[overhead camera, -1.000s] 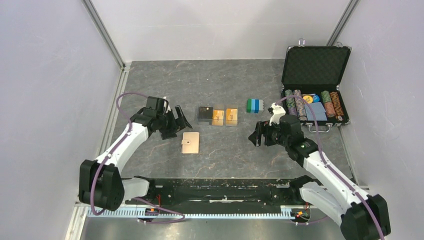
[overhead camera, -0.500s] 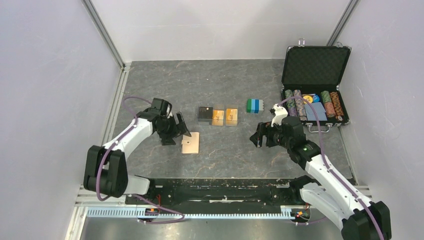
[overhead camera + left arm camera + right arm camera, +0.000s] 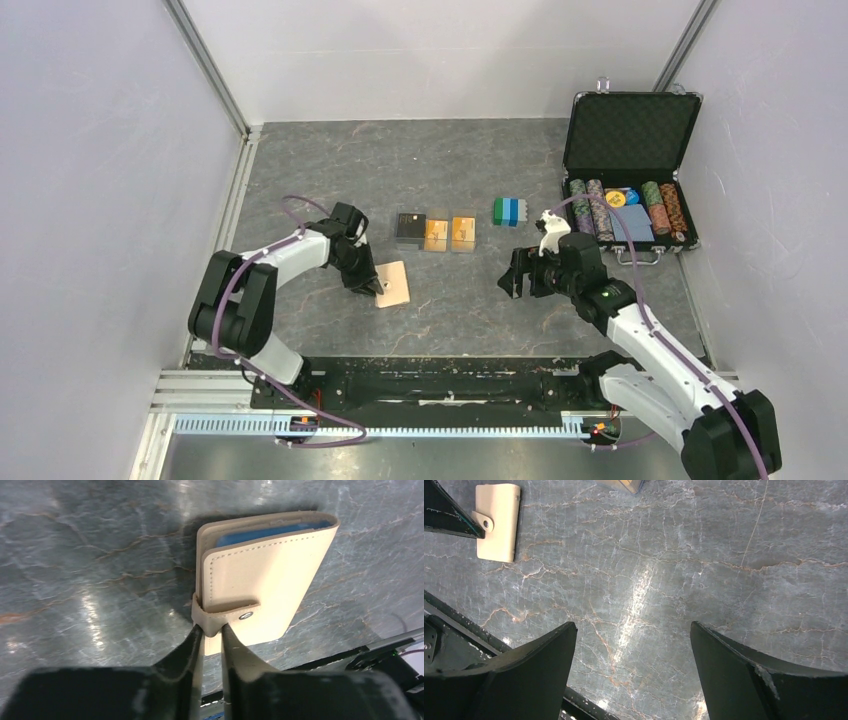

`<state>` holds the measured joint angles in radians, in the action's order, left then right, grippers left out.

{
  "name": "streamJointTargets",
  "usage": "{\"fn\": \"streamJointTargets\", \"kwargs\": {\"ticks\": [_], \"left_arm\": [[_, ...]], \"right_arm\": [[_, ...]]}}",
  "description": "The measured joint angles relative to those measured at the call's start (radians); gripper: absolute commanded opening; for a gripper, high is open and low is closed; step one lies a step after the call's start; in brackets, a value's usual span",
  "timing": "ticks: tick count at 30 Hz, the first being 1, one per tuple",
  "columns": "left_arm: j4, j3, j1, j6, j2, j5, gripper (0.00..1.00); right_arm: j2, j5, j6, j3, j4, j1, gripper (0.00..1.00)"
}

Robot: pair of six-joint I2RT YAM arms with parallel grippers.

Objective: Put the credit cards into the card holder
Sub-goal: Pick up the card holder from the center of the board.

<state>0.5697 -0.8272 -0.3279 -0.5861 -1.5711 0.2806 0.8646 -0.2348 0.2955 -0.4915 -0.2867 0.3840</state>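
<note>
— The left gripper point(image 3: 210, 628)?
— Clenched on the snap tab point(image 3: 222, 616) of the small beige leather card holder point(image 3: 260, 580) just ahead of it.
— The right gripper point(image 3: 634, 670)?
— Spread wide, empty. The thin black and orange credit cards point(image 3: 436, 233) lie beyond the left one.

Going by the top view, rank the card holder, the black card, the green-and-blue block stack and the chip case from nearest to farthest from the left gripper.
1. card holder: pinched at its snap tab by the left gripper.
2. black card: just beyond, left end of the card row.
3. green-and-blue block stack: farther right.
4. chip case: far right corner.
</note>
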Motion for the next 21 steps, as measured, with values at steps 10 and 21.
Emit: {"fn": "streamJointTargets", "kwargs": {"ticks": [10, 21], "left_arm": [[-0.003, -0.038, -0.149, 0.039, 0.032, -0.013, 0.02], [-0.09, -0.045, -0.312, 0.04, 0.246, 0.077, 0.02]], "right_arm": [[0.03, -0.076, -0.008, -0.021, -0.018, 0.0, 0.88], [0.069, -0.279, 0.05, -0.048, 0.069, 0.0, 0.86]]}}
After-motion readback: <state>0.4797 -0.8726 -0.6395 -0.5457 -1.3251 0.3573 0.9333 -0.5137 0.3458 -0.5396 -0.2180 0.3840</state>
